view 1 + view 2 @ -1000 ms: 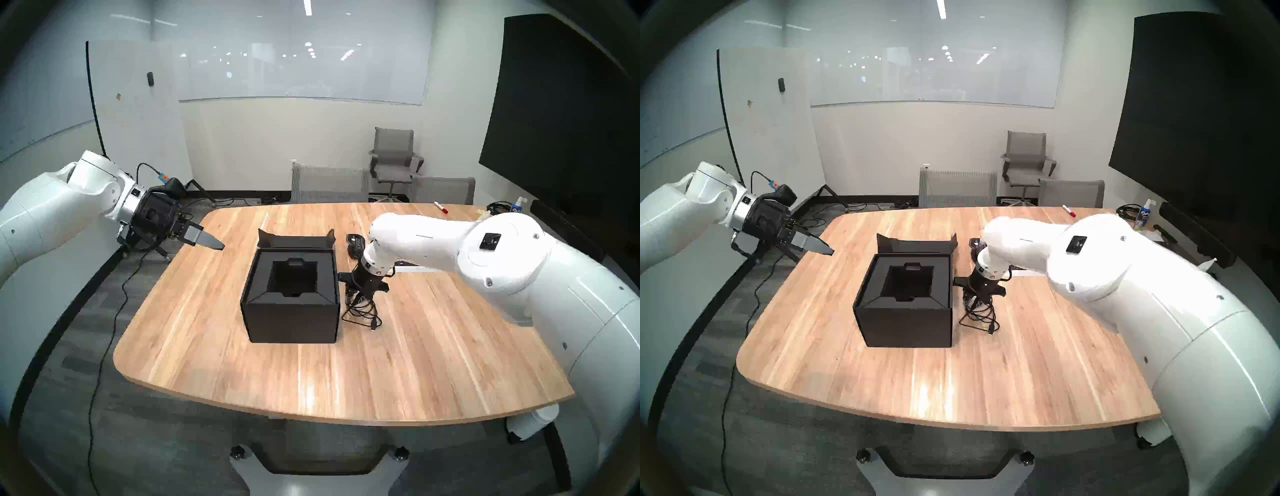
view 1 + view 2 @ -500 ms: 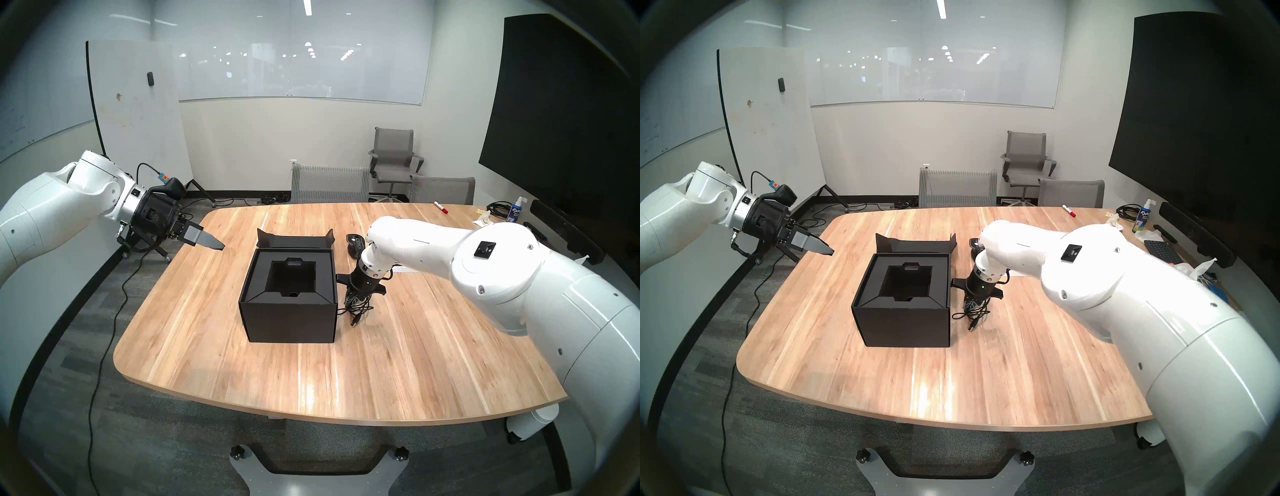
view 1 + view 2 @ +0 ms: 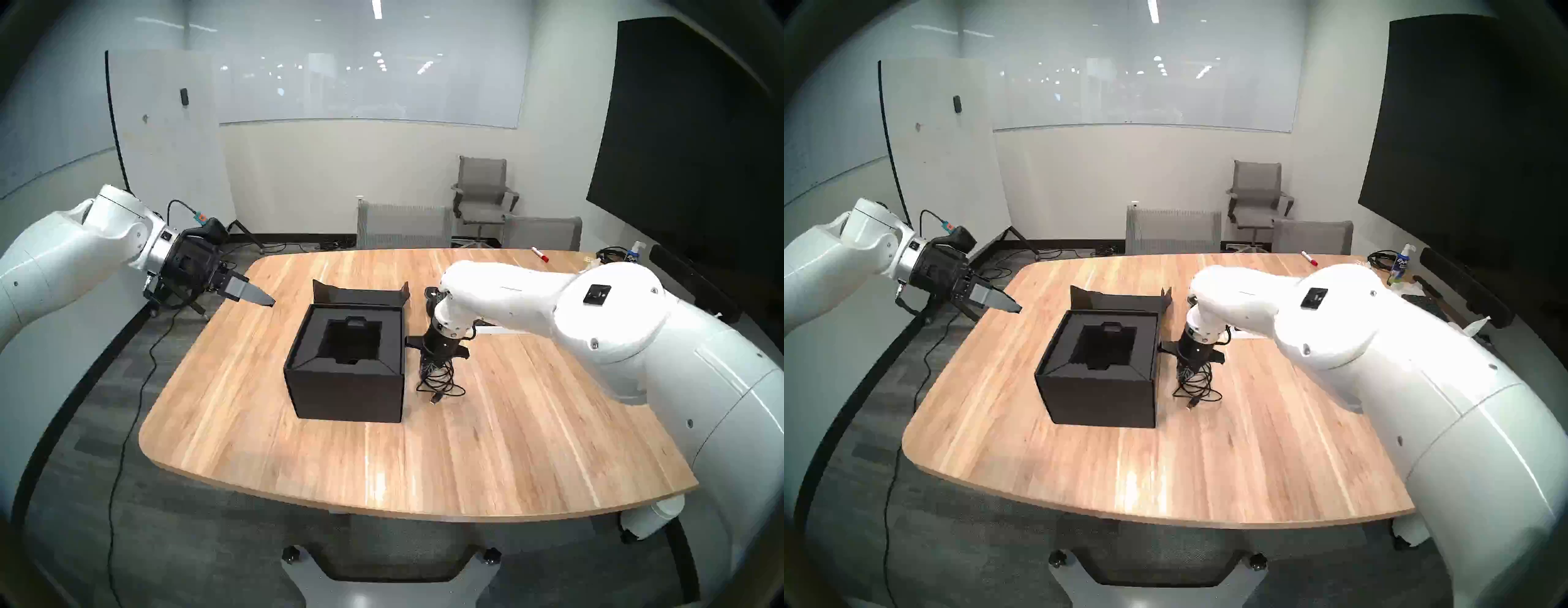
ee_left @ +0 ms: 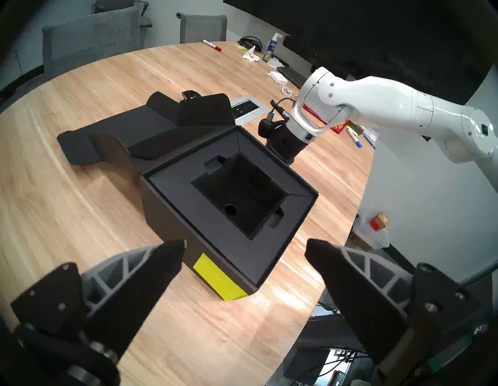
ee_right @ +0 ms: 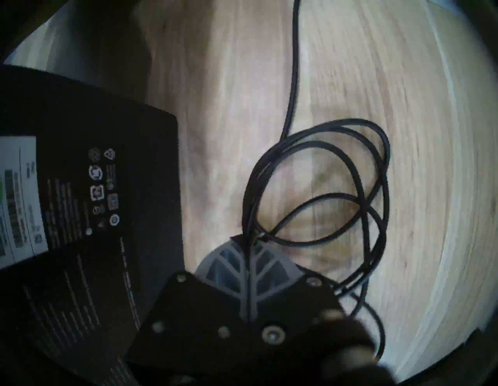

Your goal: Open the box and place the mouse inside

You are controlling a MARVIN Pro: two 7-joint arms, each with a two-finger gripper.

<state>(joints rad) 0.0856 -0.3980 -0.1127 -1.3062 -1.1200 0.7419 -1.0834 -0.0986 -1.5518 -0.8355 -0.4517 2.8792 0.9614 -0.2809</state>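
Note:
The black box (image 3: 345, 382) stands open mid-table, its flap lid (image 3: 360, 293) folded back and its foam well empty (image 4: 242, 194); a yellow-green note (image 4: 218, 277) is stuck to its side. The black mouse (image 3: 430, 293) lies behind the box's right corner, mostly hidden by my right arm. My right gripper (image 3: 430, 375) points down just right of the box, shut on the mouse's coiled cable (image 5: 323, 188), whose loops and USB plug (image 3: 437, 398) reach the table. Off the table's left edge, my left gripper (image 4: 245, 248) is open and empty.
A red marker (image 3: 539, 254), a spray bottle (image 4: 270, 48), a keyboard (image 4: 292, 75), a white charger (image 4: 277, 75) and a table power outlet (image 4: 246, 105) sit at the far right. Grey chairs (image 3: 403, 229) line the far edge.
My right gripper has shut on the cable coil and shifted left. The box has slid left and turned slightly. The left arm has not moved.

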